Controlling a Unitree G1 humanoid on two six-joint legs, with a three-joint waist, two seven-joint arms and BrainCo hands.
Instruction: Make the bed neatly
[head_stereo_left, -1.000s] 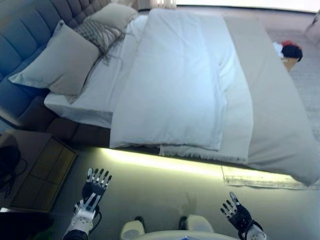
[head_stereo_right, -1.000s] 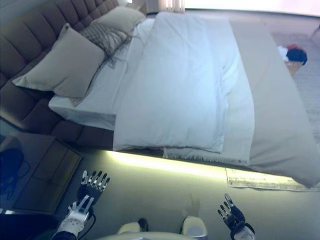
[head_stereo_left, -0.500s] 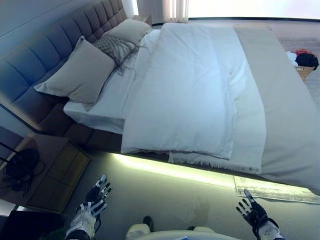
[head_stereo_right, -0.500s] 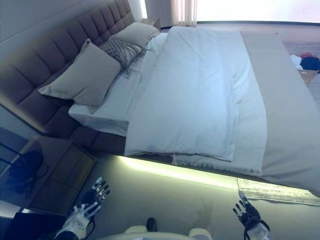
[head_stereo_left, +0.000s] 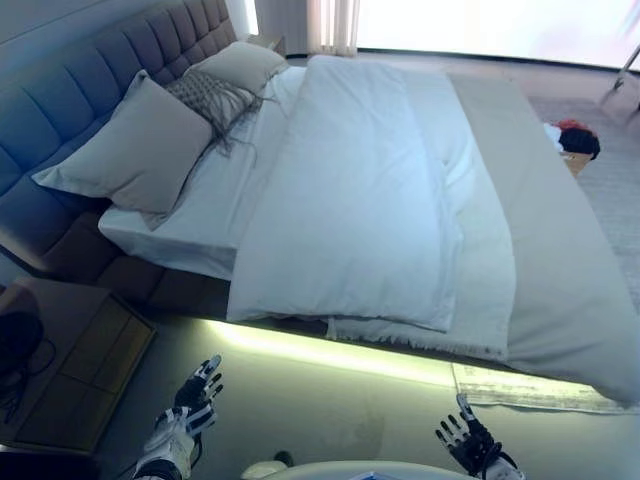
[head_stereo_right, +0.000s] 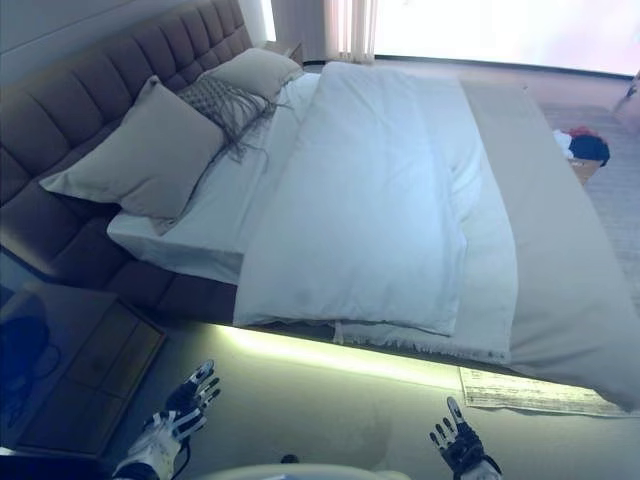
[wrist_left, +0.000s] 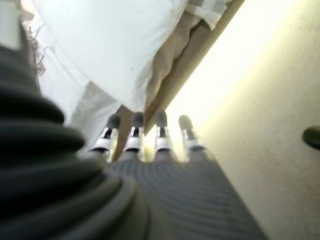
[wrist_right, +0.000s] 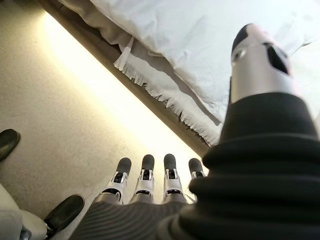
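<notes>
Readable text: none in any view.
Duvet (head_stereo_left: 350, 190): plain white, no print.
Pillow (head_stereo_left: 125, 145): plain, no label showing.
Nightstand (head_stereo_left: 70, 350): no lettering can be made out.
Bed runner (head_stereo_left: 540, 220): plain beige, unmarked.

The bed (head_stereo_left: 215, 255) lies ahead of both hands, carrying a white duvet (head_stereo_left: 350, 190), a beige blanket (head_stereo_left: 560, 260), two beige pillows (head_stereo_left: 130, 150) and a fringed cushion (head_stereo_left: 210, 97) beyond the left hand

Window (head_stereo_left: 480, 25) glare blows out the far edge; a glowing strip (head_stereo_left: 340, 350) under the bed (head_stereo_left: 350, 180); wrist views blurred.
</notes>
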